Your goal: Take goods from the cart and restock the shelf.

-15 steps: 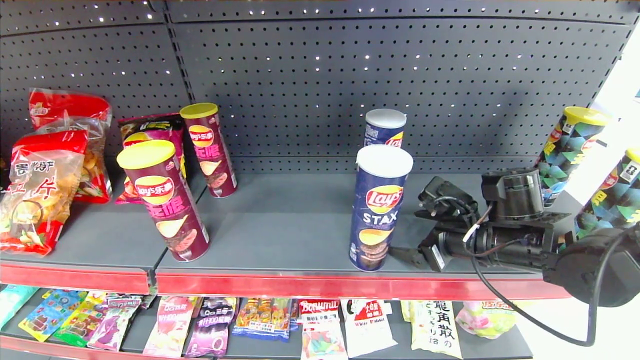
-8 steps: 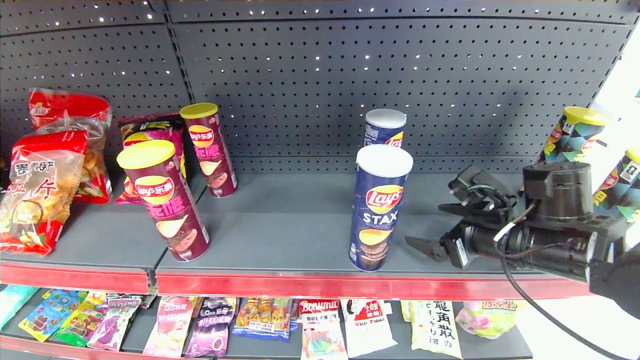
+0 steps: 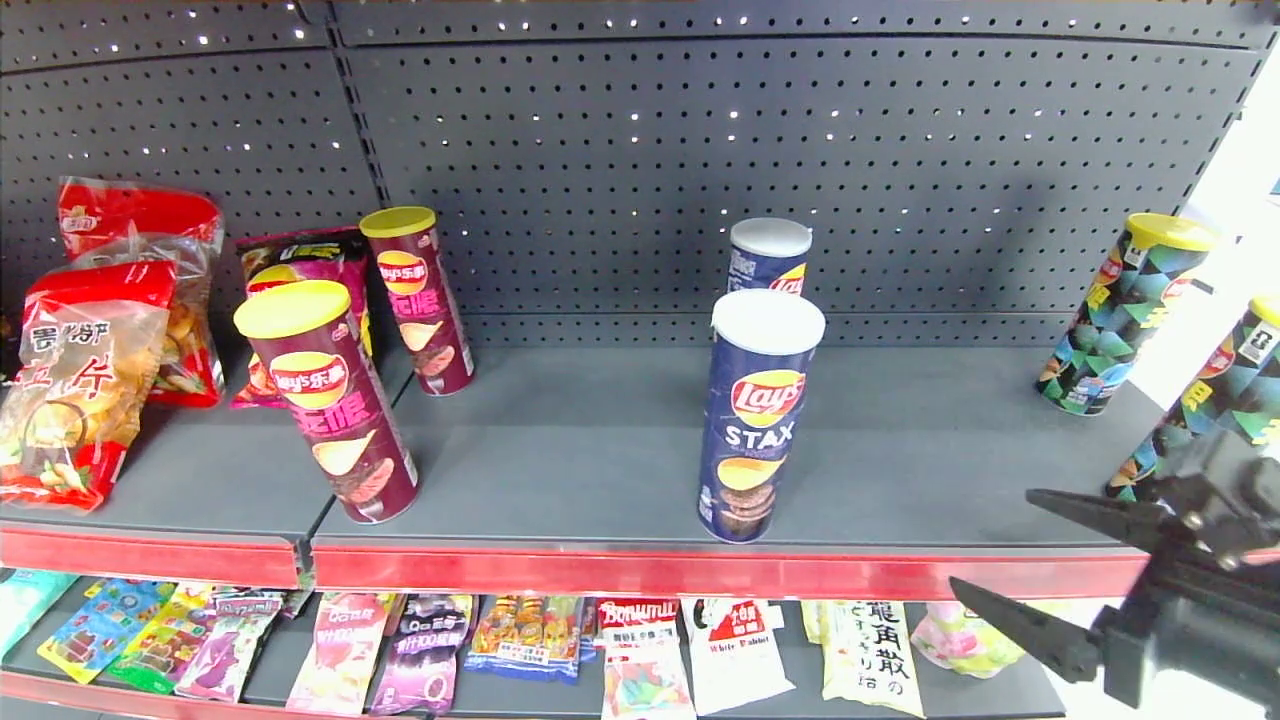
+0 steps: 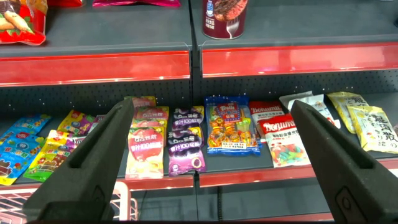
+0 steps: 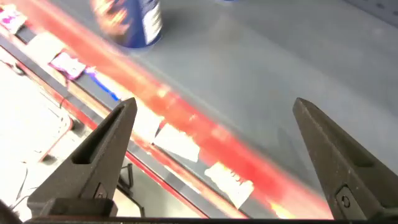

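The left gripper [image 4: 212, 104] faces the lower snack packets [image 4: 186, 140], fingers spread, empty. On the shelf [image 3: 560, 450], the blue can [image 3: 760, 420] stands right at the front edge (no margin at all). The right gripper [image 3: 992, 537], fingers spread and holding nothing, hangs just off that edge. A careless swing inward could topple the can off.
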